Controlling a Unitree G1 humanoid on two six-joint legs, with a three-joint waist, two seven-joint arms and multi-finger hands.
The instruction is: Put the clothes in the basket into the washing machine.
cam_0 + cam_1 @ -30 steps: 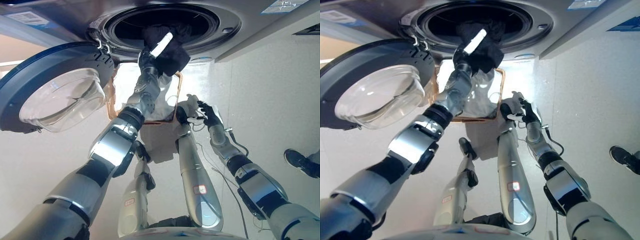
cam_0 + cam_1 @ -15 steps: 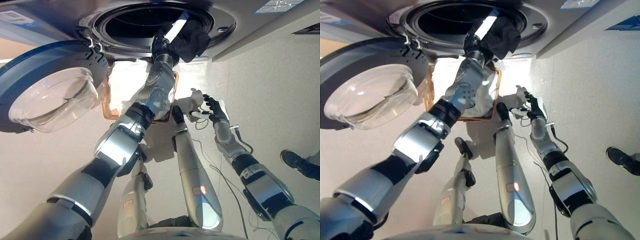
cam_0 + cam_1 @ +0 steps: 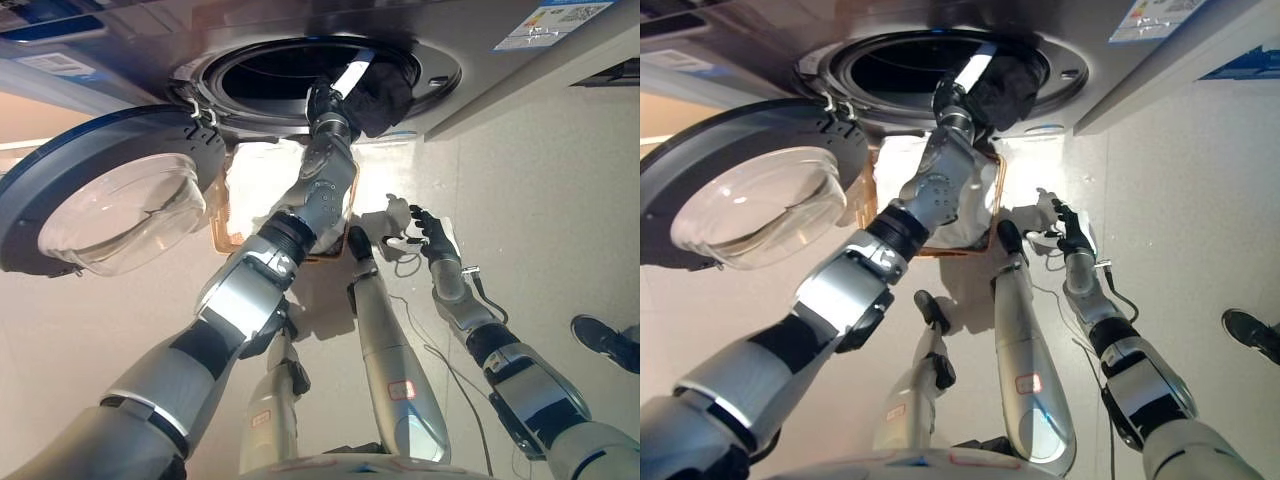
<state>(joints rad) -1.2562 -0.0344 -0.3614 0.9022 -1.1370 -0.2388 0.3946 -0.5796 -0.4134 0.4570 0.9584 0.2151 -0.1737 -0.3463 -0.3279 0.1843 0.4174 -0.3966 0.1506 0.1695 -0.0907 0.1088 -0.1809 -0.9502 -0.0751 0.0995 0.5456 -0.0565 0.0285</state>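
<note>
The washing machine [image 3: 440, 75] fills the top of the view, its round drum opening [image 3: 280, 70] dark inside. My left hand [image 3: 328, 98] is raised to the lower right of that opening, shut on a dark garment [image 3: 380, 100] that bunches over the drum's rim. Below the machine stands the orange-rimmed basket [image 3: 222, 238] with white cloth [image 3: 265, 175] in it, partly hidden by my left arm. My right hand [image 3: 432, 232] hovers open over the floor to the right of the basket, holding nothing.
The machine's round door [image 3: 120, 200] with its glass bowl hangs wide open at the left. A person's dark shoe [image 3: 605, 340] shows on the floor at the far right. Pale floor stretches to the right of the machine.
My left hand has lifted the dark garment a little further up at the drum opening's lower right. The right hand barely moved. The camera shifted slightly.
</note>
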